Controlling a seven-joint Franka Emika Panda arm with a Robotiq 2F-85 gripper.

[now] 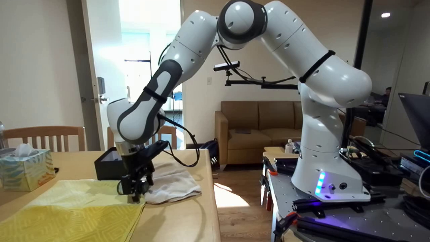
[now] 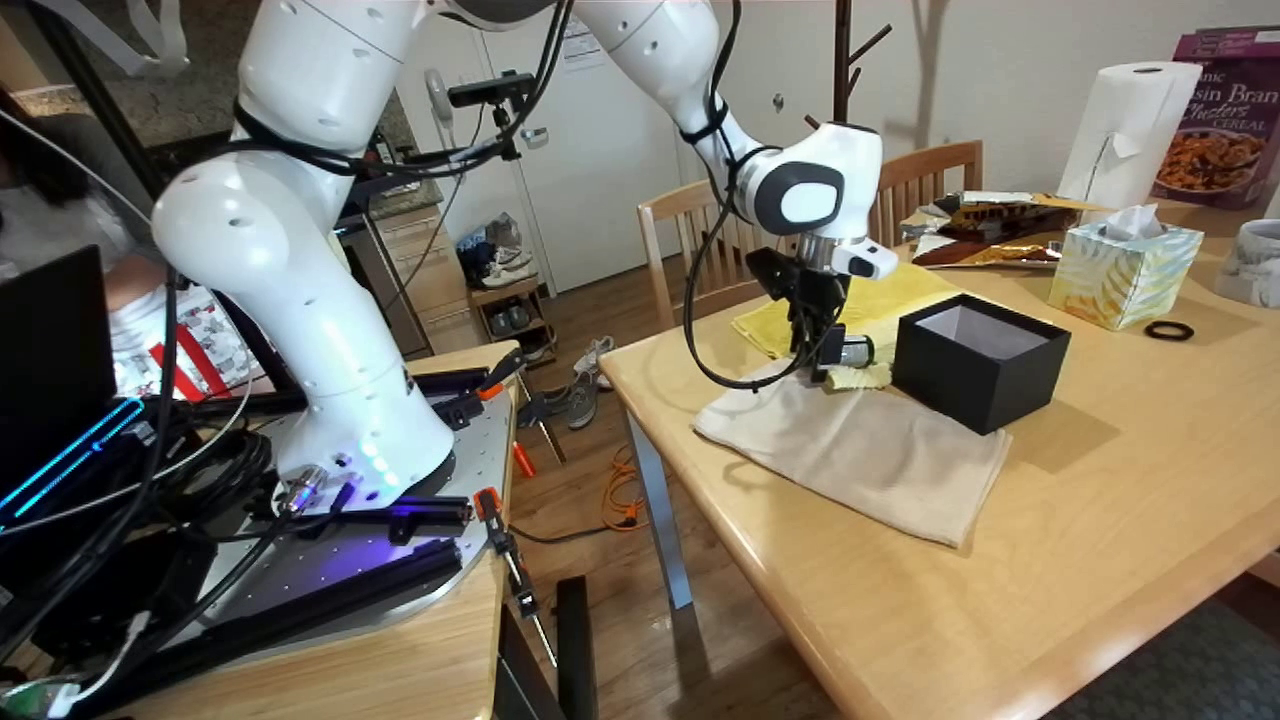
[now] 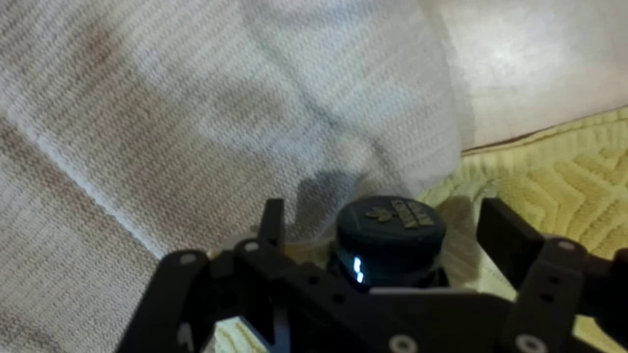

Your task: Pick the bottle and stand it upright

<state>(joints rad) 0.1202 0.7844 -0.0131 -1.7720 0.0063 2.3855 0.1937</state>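
— Where is the bottle (image 2: 857,351)?
— It seems to lie on its side at the end effector (image 3: 382,215), its black cap (image 3: 391,245) between the fingers (image 3: 510,240). These stand wide; I see a gap at each side.
— What could go wrong?
— If they close only on the cap, I fear the bottle could slip during turning. The black box (image 2: 940,375) near the end effector might block the swing, and pale cloth (image 3: 221,122) beneath could make standing unsteady.

In exterior view, daylight bleached tall rectangular doorway (image 1: 144,43), glared on brown wooden floor (image 1: 240,216). In wrist view, soft blur covered ribbed beige cloth (image 3: 206,122); white glint marked round glossy black bottle cap (image 3: 390,233); sheen whitened pale wooden tabletop (image 3: 525,59).
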